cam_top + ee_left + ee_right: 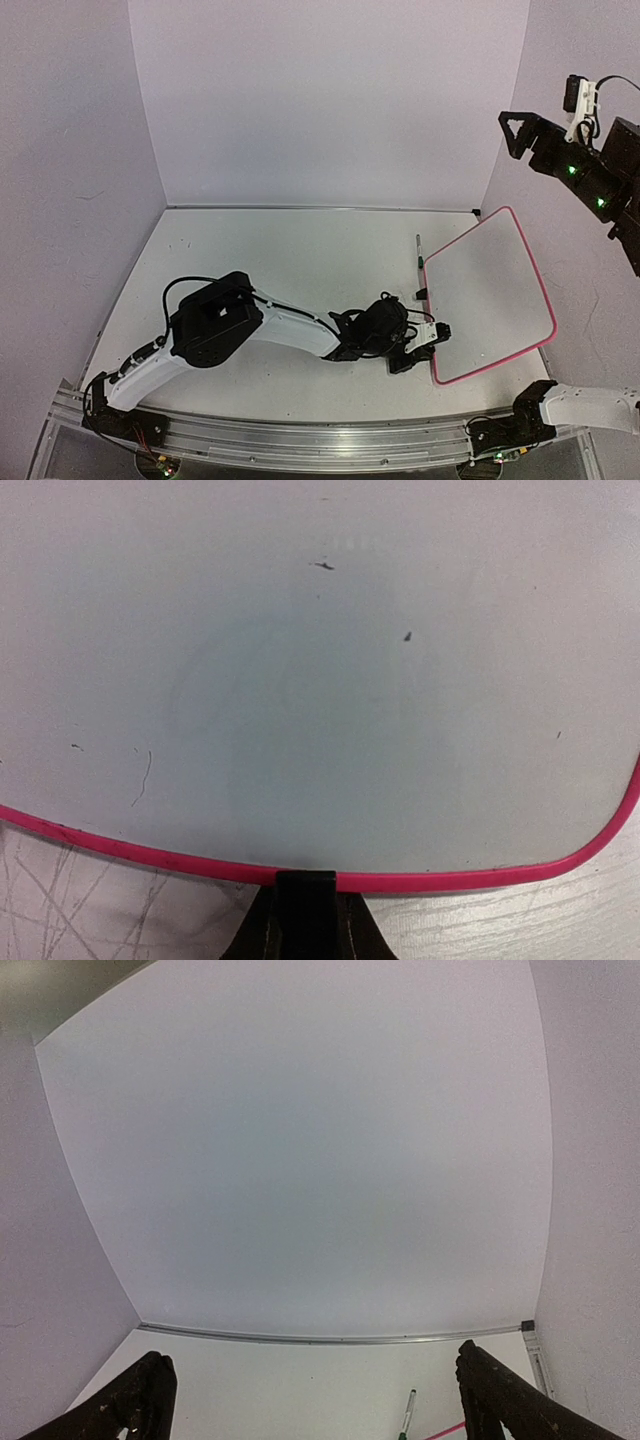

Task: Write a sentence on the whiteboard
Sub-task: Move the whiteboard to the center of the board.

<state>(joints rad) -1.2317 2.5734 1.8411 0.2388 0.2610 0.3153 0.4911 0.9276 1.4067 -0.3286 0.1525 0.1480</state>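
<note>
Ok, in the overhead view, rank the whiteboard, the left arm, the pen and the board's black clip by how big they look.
1. Whiteboard, largest.
2. Left arm, close behind; nearer the camera, so unsure.
3. Pen.
4. Clip, smallest.

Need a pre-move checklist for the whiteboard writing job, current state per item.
1. Whiteboard flat on the table: ok.
2. Board surface free of writing: ok, only small specks.
3. Left gripper shut on the whiteboard's edge: ok.
4. Marker in a gripper: not ok, it lies on the table by the board's far corner.
5. Right gripper open and raised clear: ok.
6. Marker cap off: cannot tell.
</note>
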